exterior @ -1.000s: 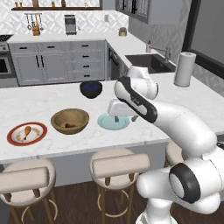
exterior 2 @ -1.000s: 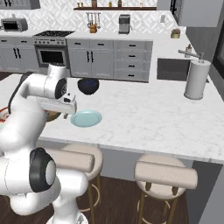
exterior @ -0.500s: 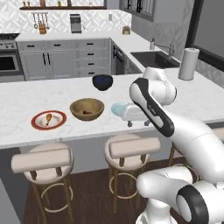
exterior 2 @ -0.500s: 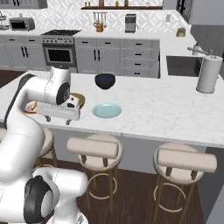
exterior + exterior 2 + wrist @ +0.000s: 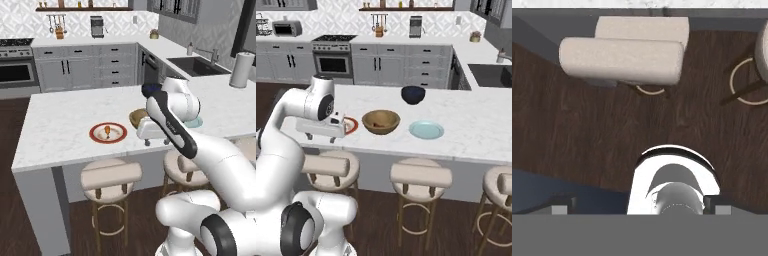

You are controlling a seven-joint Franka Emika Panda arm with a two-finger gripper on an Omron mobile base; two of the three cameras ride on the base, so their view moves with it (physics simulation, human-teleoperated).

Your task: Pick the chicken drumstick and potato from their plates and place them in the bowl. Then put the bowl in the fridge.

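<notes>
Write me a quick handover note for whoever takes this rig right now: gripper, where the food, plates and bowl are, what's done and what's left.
Gripper: open, empty, beside the island counter's front edge, above the stools.
Chicken drumstick: on the red-rimmed plate, untouched.
Pale blue plate: bare, right of the wooden bowl.
Potato: a small dark lump inside the bowl looks like it.
Done: potato apparently moved.
Left: drumstick into the bowl, then the bowl into the fridge.
</notes>
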